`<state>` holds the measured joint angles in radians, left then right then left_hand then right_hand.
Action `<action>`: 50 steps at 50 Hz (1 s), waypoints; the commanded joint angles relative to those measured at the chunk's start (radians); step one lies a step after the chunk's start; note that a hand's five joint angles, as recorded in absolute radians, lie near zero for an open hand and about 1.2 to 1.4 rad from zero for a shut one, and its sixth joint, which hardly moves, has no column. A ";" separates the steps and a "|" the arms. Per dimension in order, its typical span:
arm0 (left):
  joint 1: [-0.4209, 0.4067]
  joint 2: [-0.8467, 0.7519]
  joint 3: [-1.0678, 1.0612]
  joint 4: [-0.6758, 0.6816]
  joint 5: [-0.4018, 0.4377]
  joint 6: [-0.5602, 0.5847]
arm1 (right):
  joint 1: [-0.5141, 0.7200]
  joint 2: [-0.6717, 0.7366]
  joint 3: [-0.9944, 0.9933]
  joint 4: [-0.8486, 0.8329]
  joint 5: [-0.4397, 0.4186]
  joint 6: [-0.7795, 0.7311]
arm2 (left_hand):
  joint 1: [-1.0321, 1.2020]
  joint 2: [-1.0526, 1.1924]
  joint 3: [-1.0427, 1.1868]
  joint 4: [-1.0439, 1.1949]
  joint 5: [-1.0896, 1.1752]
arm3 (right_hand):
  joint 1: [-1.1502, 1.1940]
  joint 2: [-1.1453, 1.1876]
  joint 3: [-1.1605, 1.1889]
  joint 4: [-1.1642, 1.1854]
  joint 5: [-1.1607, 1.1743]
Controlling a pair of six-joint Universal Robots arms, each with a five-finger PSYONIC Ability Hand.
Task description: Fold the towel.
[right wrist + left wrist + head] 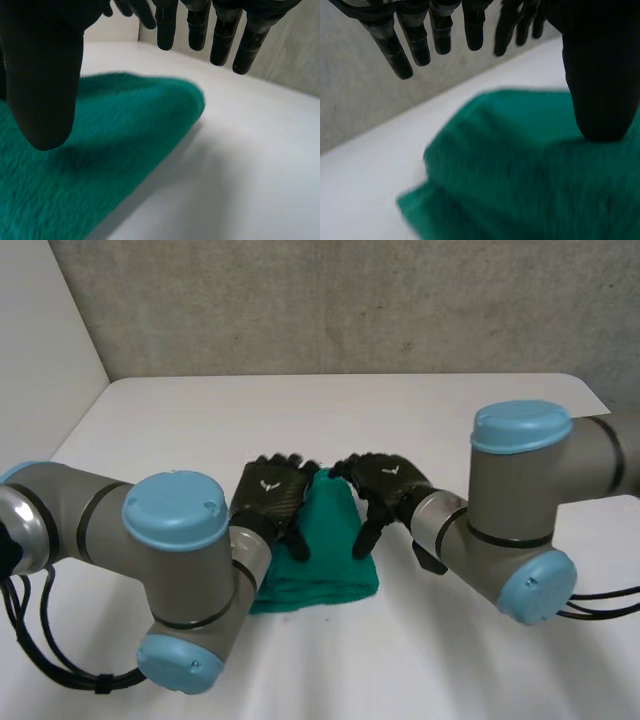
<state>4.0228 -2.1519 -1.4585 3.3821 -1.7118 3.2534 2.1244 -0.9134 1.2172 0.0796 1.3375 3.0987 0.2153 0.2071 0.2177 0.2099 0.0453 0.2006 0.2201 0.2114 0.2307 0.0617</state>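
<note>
A green towel (325,560) lies folded into a narrow bundle in the middle of the white table (420,410). My left hand (270,495) hovers over its left far edge, and my right hand (385,485) over its right far edge. In the left wrist view the left hand (600,75) has straight fingers and its thumb hangs just above the towel (520,175), holding nothing. In the right wrist view the right hand (45,75) is spread the same way above the towel (100,150), with a rounded fold near its fingertips.
A grey wall runs behind the table's far edge. White tabletop (240,165) lies bare beside the towel on the right hand's side. Both arms reach in from the near side, elbows out to the left and right.
</note>
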 commanded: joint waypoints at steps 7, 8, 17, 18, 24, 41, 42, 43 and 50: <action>0.114 -0.025 -0.082 -0.086 -0.017 0.075 | 0.043 0.140 -0.100 0.062 0.000 -0.018 | 0.025 0.033 0.022 0.030 0.020 | -0.026 -0.046 -0.037 -0.056 -0.062; 0.114 -0.026 -0.089 -0.086 -0.017 0.081 | 0.045 0.145 -0.102 0.062 0.000 -0.028 | 0.025 0.033 0.022 0.030 0.020 | -0.026 -0.046 -0.037 -0.056 -0.062; 0.105 -0.008 -0.123 -0.081 -0.017 0.126 | 0.048 0.156 -0.123 0.071 0.046 -0.133 | 0.022 0.030 0.019 0.027 0.017 | -0.026 -0.046 -0.037 -0.056 -0.062; 0.099 0.003 -0.123 -0.081 -0.015 0.126 | 0.049 0.153 -0.125 0.075 0.049 -0.137 | 0.022 0.030 0.019 0.027 0.017 | -0.026 -0.046 -0.037 -0.056 -0.062; 0.076 0.079 -0.117 -0.083 -0.015 0.126 | 0.051 0.096 -0.148 0.091 0.063 -0.144 | 0.016 0.024 0.013 0.021 0.011 | -0.026 -0.046 -0.037 -0.056 -0.062; 0.251 0.424 0.167 -0.337 0.011 0.076 | -0.164 -0.413 -0.050 0.005 0.325 -0.222 | -0.037 -0.029 -0.039 -0.031 -0.041 | -0.026 -0.046 -0.037 -0.056 -0.062; 0.265 0.429 0.179 -0.355 0.015 0.060 | -0.176 -0.418 -0.045 0.005 0.324 -0.227 | -0.037 -0.029 -0.039 -0.032 -0.042 | -0.026 -0.046 -0.037 -0.056 -0.062; 0.275 0.434 0.190 -0.375 0.021 0.043 | -0.187 -0.423 -0.041 0.005 0.325 -0.226 | -0.037 -0.029 -0.039 -0.032 -0.042 | -0.026 -0.046 -0.037 -0.056 -0.062; 0.335 0.481 0.213 -0.441 0.113 -0.067 | -0.212 -0.427 -0.035 0.011 0.325 -0.226 | -0.040 -0.032 -0.042 -0.035 -0.044 | -0.026 -0.046 -0.037 -0.056 -0.062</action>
<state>4.3057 -1.7034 -1.2651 2.9984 -1.6751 3.2785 1.9371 -1.3416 1.1745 0.0840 1.6680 2.8768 0.2143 0.2062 0.2132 0.2077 0.0425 0.2005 0.2144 0.2112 0.2307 0.0491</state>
